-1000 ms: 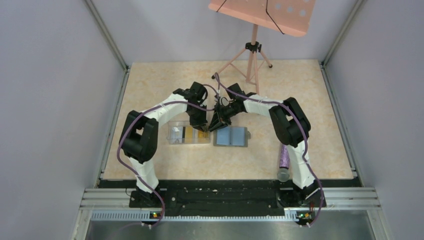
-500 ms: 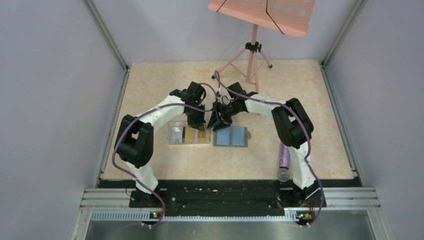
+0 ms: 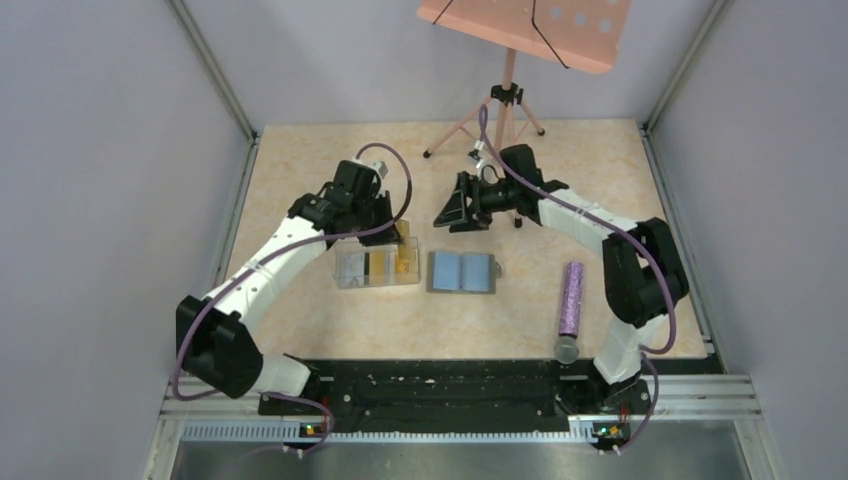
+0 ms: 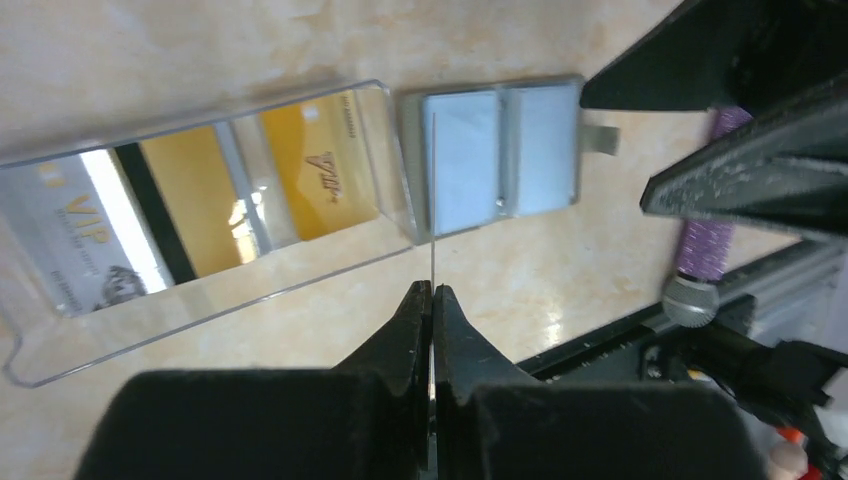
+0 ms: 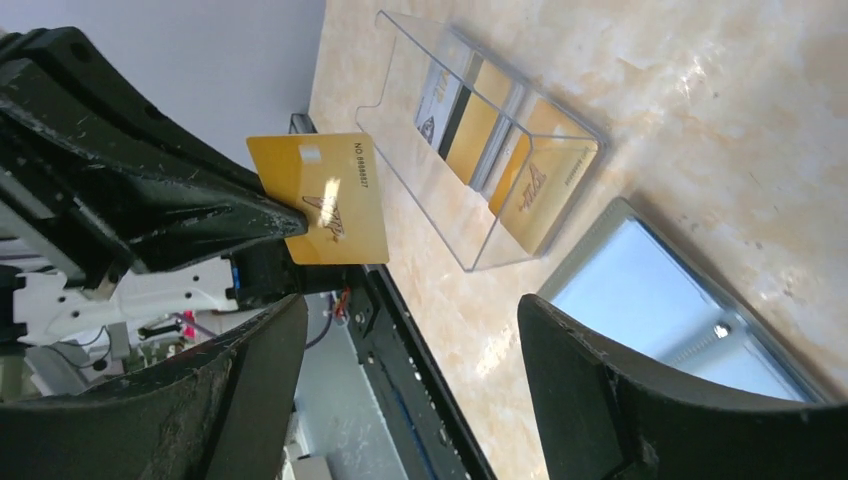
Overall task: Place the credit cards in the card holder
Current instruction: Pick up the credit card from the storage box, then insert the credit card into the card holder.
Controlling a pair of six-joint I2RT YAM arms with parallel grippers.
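Observation:
My left gripper is shut on a yellow credit card, seen edge-on as a thin line in its own wrist view. It hangs over the right end of a clear plastic box. Several more credit cards, yellow and whitish, lie in that box. The card holder lies open and flat just right of the box, showing pale blue-grey pockets. My right gripper stands open and holds nothing, raised behind the holder; its fingers are spread wide.
A purple cylinder with a grey cap lies right of the holder near the front edge. A pink music stand on a tripod stands at the back. Grey walls enclose the table on three sides.
The right gripper opened, let go of the clear box's right end and drew back away from the left gripper. The left gripper closed on a yellow card and now holds it, a little farther back.

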